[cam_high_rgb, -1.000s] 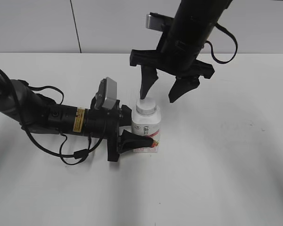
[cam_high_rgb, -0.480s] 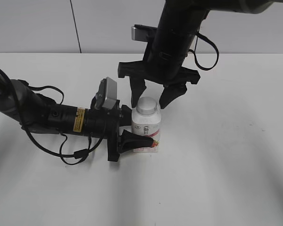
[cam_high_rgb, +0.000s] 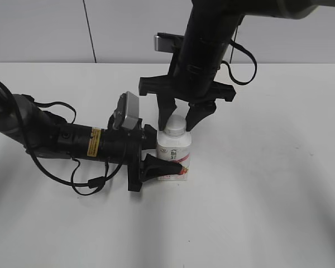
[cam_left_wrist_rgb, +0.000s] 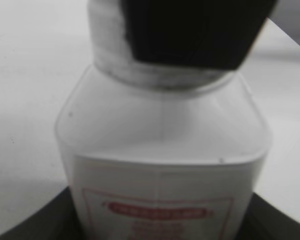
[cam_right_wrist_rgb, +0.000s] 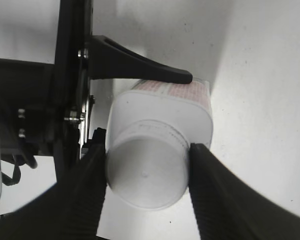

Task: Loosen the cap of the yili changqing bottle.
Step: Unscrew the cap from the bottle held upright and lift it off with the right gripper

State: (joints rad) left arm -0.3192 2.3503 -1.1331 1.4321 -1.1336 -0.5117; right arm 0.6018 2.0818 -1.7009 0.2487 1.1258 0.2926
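In the left wrist view the yili changqing bottle (cam_left_wrist_rgb: 162, 165) is blurred throughout: the red-framed label text low on its front cannot be read, and the bottom edge cuts the label off. A dark finger (cam_left_wrist_rgb: 195, 32) of the right gripper covers most of the cap (cam_left_wrist_rgb: 107, 47) there — only a smeared white strip shows at the left. In the exterior view the small print on the bottle's label (cam_high_rgb: 171, 152) is too small to tell, and the left gripper's (cam_high_rgb: 159, 159) far finger is hidden behind the bottle. In the right wrist view the right gripper's (cam_right_wrist_rgb: 146, 172) fingers run off the bottom edge — their bases are unseen.
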